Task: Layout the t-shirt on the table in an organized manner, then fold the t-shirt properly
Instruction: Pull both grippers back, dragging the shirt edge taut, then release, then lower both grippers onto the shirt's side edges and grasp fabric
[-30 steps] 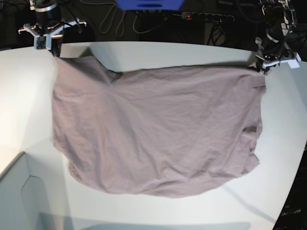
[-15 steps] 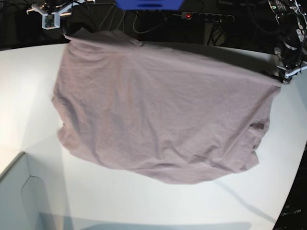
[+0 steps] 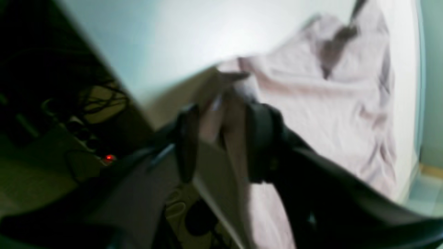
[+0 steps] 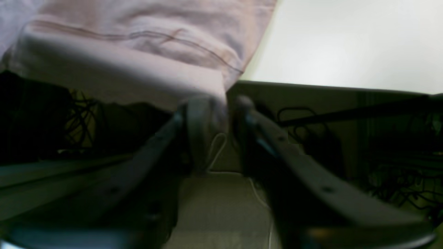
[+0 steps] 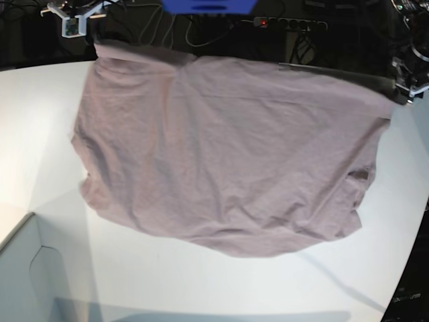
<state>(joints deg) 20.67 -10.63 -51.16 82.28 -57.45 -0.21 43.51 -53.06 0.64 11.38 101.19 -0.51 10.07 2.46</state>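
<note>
The mauve t-shirt (image 5: pixel 221 154) lies spread and wrinkled over the white table (image 5: pixel 40 121), its far edge reaching past the table's back edge. My right gripper (image 5: pixel 92 35) is at the shirt's far left corner, my left gripper (image 5: pixel 400 94) at its far right corner. In the left wrist view the left gripper (image 3: pixel 221 138) has its jaws parted, with a strip of t-shirt (image 3: pixel 328 103) running between them. In the right wrist view the right gripper (image 4: pixel 218 121) also shows a gap, the hem of the t-shirt (image 4: pixel 121 52) resting at its tips. Both views are blurred.
A pale box corner (image 5: pixel 33 282) sits at the near left. Behind the table's back edge are a blue object (image 5: pixel 208 5), a power strip with a red light (image 5: pixel 288 23) and cables. The table's curved edge runs down the right side (image 5: pixel 409 255).
Over the last second both arms drew the shirt's far edge back past the table's back edge. Since half a second ago both grippers' jaws have parted.
</note>
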